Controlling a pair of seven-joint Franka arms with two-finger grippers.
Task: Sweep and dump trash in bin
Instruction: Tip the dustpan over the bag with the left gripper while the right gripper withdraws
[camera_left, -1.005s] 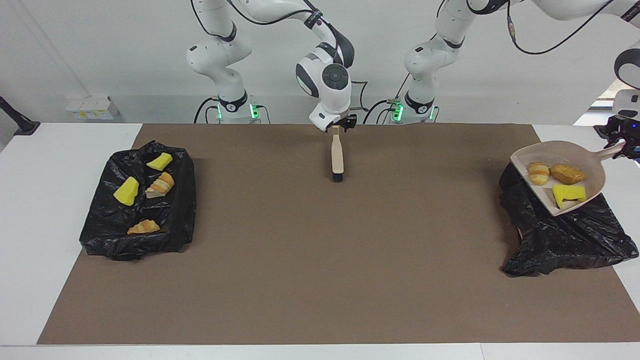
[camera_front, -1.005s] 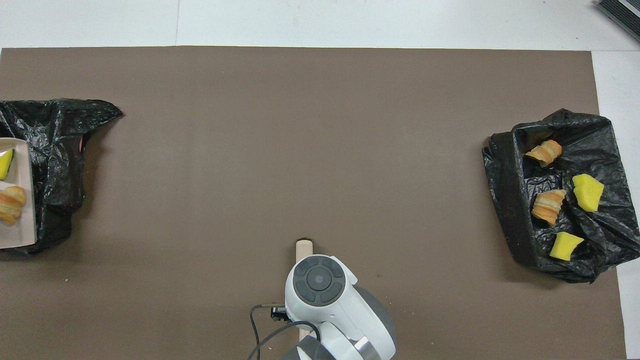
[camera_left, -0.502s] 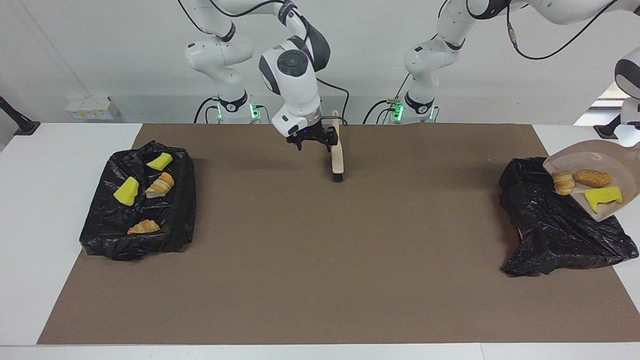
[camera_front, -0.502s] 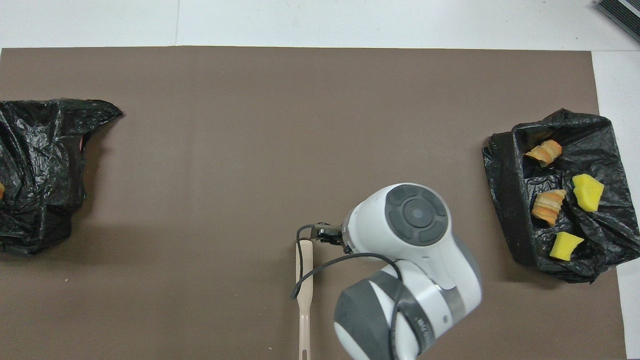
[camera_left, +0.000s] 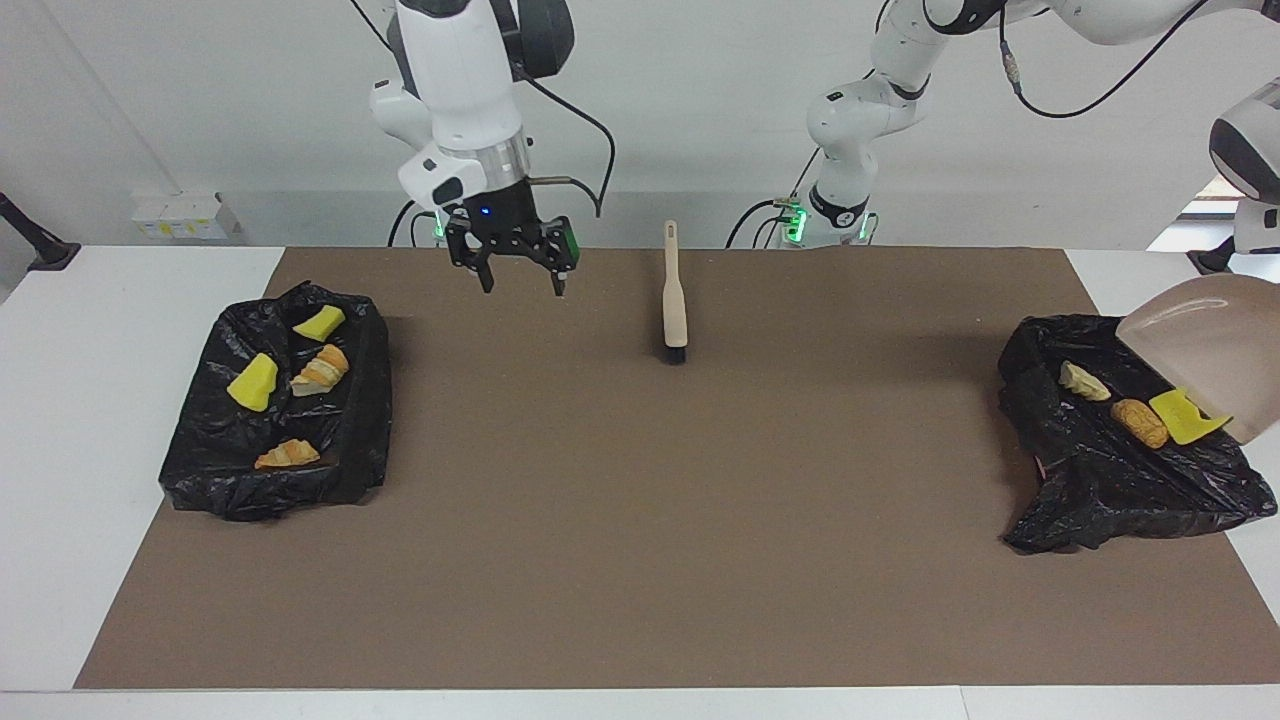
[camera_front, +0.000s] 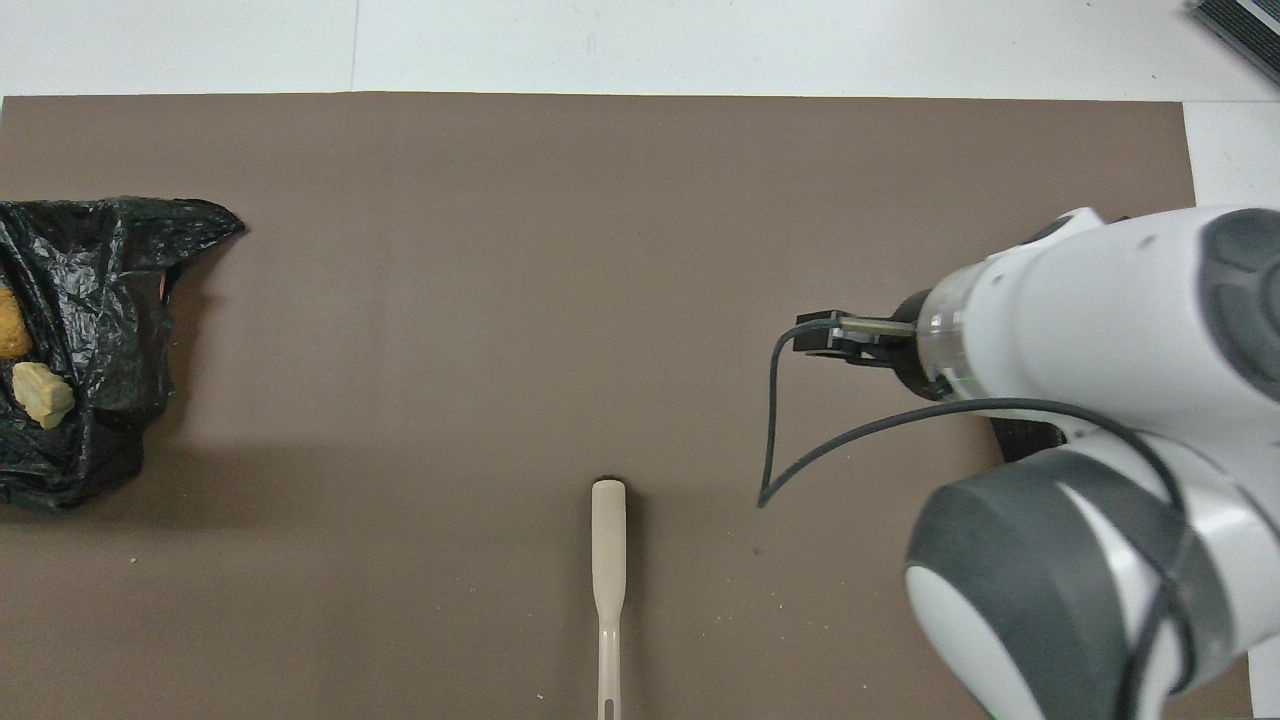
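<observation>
Two black-bag-lined bins sit at either end of the table. The bin at the right arm's end holds four pcs of trash: two yellow wedges and two layered pastry pieces, all lying on crinkled, glossy plastic. The bin at the left arm's end holds a pale pastry chunk and a brown bread chunk. A third yellow wedge sits at the lower lip of the beige dustpan, which is tipped steeply over that bin with its smooth inner face showing.

The right gripper hangs over the mat between the brush and the bin at the right arm's end, fingers apart, nothing in them. The left gripper is closed on the dustpan.

The brush, with a slim beige handle and dark bristle head, lies flat on the mat approx. midway between the bins and close to the robots, bristle end pointing away from them. A matte brown mat covers most of the white table. A plain pale wall stands at the robots' end.
</observation>
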